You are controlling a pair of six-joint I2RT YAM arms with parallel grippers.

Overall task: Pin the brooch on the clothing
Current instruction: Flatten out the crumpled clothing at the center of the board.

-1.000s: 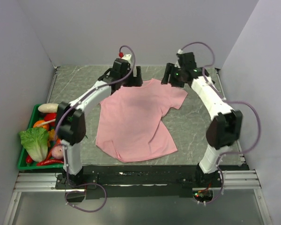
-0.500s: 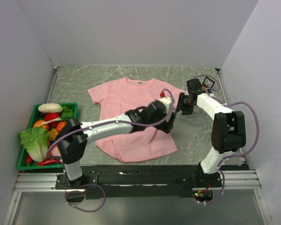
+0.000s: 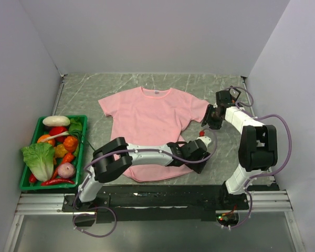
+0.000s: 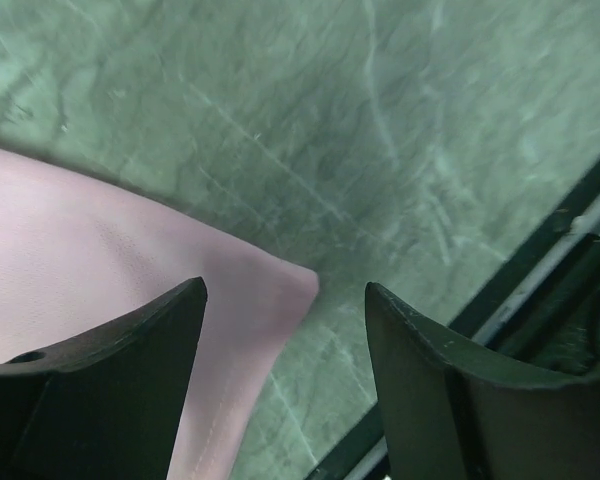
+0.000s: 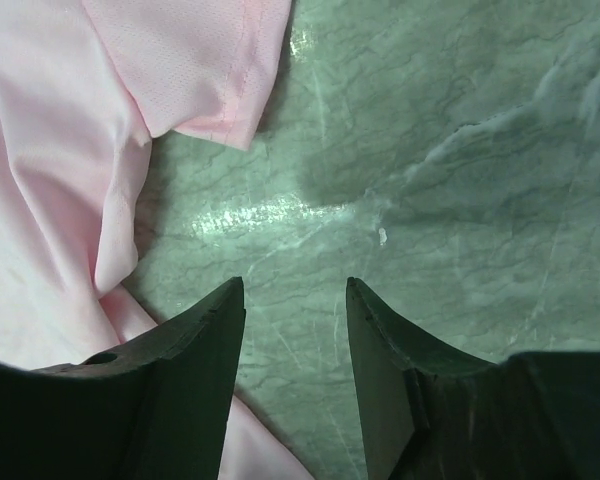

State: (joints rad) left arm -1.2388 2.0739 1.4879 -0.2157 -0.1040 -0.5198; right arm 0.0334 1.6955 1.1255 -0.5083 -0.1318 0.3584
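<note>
left tool (image 4: pixel 285 290): jaws apart | right tool (image 5: pixel 295 285): jaws apart

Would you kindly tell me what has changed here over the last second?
Both arms left the far edge. The left gripper swung to the near right hem corner of the T-shirt, fingers apart above it; the right gripper drew back beside the right sleeve, also open. The T-shirt still lies spread flat, collar at the far side. The green vegetable crate stayed put.

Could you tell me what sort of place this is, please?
Probably a robot lab bench: left arm and right arm bolted to a walled-in table, beside a pink T-shirt and a tray of vegetables.
</note>
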